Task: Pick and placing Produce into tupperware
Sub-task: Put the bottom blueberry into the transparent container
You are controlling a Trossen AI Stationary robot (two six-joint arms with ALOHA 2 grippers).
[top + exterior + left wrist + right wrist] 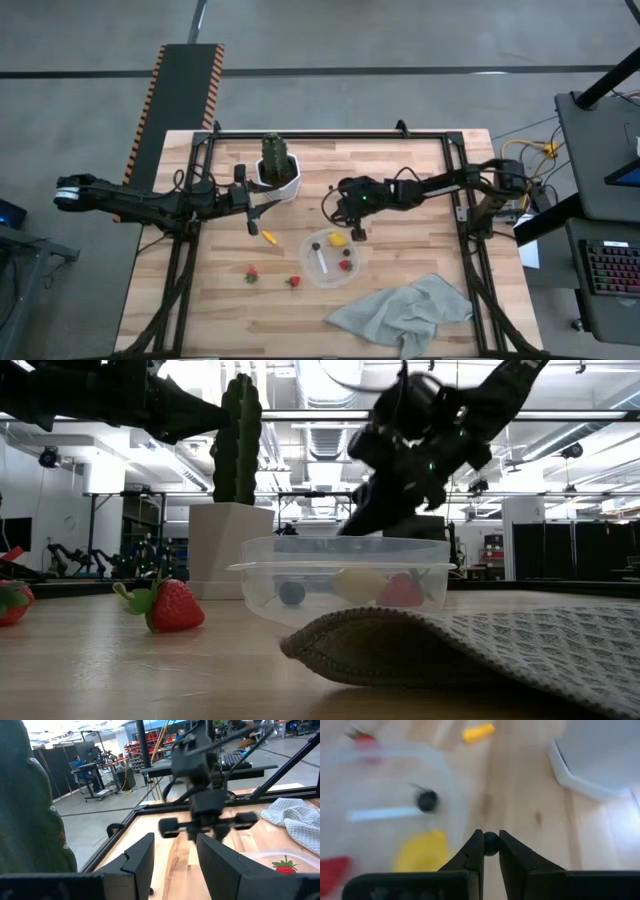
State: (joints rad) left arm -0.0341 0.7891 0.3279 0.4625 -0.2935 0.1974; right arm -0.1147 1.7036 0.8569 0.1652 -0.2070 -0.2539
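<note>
Just beside the tupperware [333, 258], on its cactus side, the right gripper [491, 845] is pinching a dark berry [491, 841] between its fingertips.
Inside the tupperware a yellow lemon [337, 239], a strawberry [345, 265] and a second dark berry [316, 246] are lying; two more strawberries [251, 273] [294, 282] and a carrot piece [268, 237] are sitting on the table outside it, away from the grey-green cloth [405, 312]. The left gripper [252, 211], fingers spread, is hovering beside the cactus pot [284, 185], well apart from the tupperware.
</note>
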